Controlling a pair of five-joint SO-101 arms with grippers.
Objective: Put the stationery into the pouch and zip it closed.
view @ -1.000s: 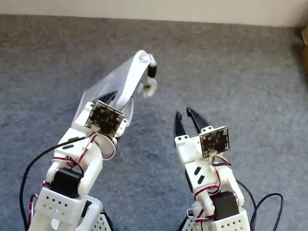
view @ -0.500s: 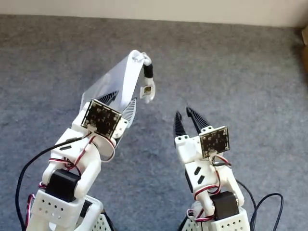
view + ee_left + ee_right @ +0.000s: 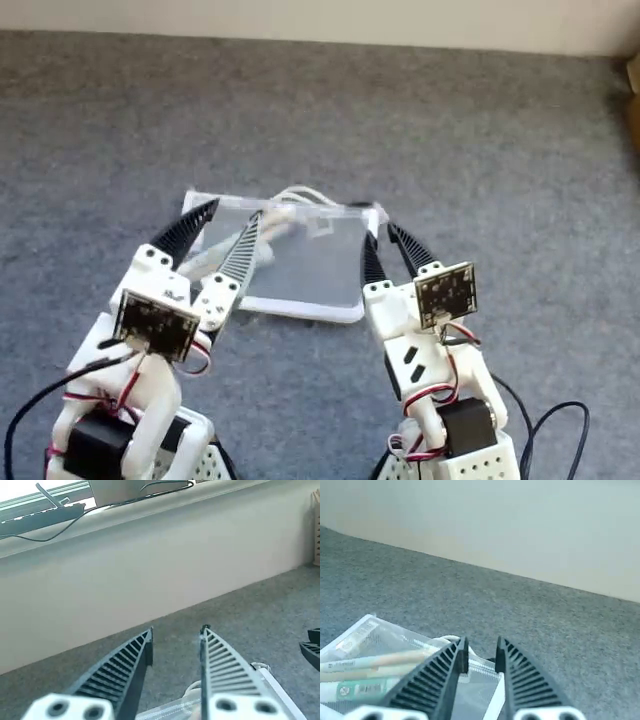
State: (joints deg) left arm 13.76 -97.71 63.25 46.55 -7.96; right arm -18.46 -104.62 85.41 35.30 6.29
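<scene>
A clear pouch (image 3: 305, 268) with white edging lies flat on the grey carpet. Pens and other stationery (image 3: 375, 661) show through its clear wall (image 3: 367, 635). My left gripper (image 3: 230, 215) hovers open over the pouch's left part, with nothing between its fingers (image 3: 177, 630). A corner of the pouch (image 3: 260, 669) peeks out under it. My right gripper (image 3: 381, 235) stands at the pouch's right edge, its fingers slightly apart and empty (image 3: 481, 641). Whether the zip is closed I cannot tell.
Grey carpet (image 3: 500, 150) stretches on all sides, ending at a pale wall (image 3: 320, 20) at the back. A white cord loop (image 3: 300, 193) lies at the pouch's far edge.
The left gripper held the pouch raised and tilted before. Now the pouch lies flat on the carpet, and the left gripper has let go and drawn back. The right arm has not moved.
</scene>
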